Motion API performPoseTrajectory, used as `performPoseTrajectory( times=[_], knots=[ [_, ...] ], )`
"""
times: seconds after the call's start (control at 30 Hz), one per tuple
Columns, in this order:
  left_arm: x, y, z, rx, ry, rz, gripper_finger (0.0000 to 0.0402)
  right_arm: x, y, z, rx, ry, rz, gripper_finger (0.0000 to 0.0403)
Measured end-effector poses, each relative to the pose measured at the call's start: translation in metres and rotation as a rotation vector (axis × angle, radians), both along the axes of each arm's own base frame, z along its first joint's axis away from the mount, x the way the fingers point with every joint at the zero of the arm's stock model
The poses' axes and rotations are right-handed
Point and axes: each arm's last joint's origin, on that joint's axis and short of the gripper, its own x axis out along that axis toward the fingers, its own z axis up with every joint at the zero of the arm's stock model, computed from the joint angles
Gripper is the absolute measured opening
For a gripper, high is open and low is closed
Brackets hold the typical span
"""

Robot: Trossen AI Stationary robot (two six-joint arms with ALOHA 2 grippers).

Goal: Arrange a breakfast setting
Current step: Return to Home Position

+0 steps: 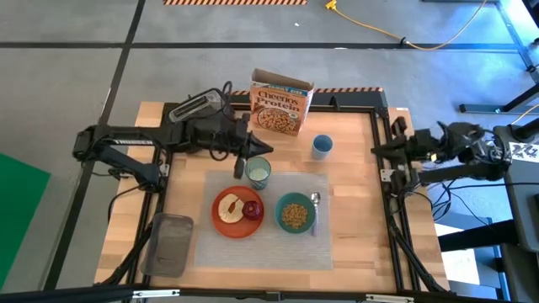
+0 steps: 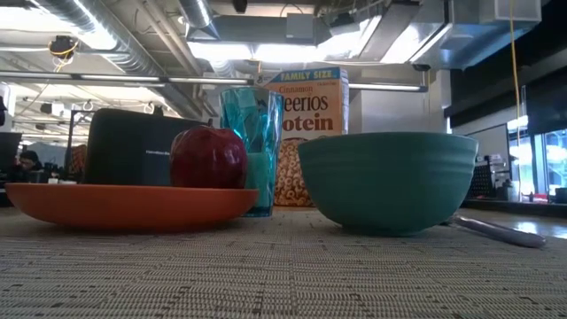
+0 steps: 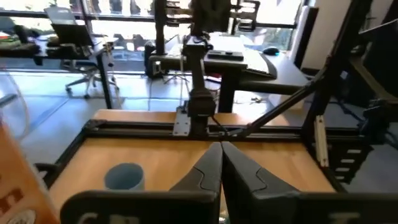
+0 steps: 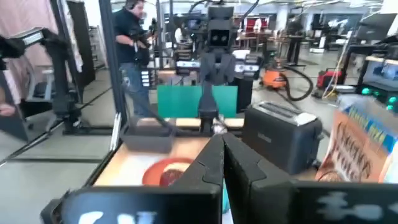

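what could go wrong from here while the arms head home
1. The left gripper, shut, hangs much higher than the tall tumbler. A low swing away could tip it onto the placemat.
2. The Cheerios box stands upright close to that same arm. A brush might topple it toward the blue cup.
The right gripper, shut at the table's right edge, looks like little risk.
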Motion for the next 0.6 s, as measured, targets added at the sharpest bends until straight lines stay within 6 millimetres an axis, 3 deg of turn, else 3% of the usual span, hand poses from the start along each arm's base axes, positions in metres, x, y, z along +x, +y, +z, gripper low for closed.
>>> performPoseTrajectory(
  times=[0.2,0.33,0.47,0.6],
  knots=[
    [-0.006,-0.005,-0.06,-0.112,-0.118,0.014,0.0001,-0.004,-0.002,-0.045,0.057,0.062,-0.036,0.0001],
    [-0.019,-0.011,-0.087,-0.153,-0.131,-0.067,0.0002,0.005,0.001,-0.067,0.11,0.063,0.025,0.0],
    [-0.043,-0.013,-0.094,-0.156,-0.083,-0.112,0.0003,0.006,0.002,-0.075,0.109,-0.021,0.04,0.0],
    [-0.085,-0.008,-0.089,-0.087,-0.136,-0.102,0.0001,0.0,-0.001,-0.077,0.114,-0.065,-0.025,0.0]
  ],
)
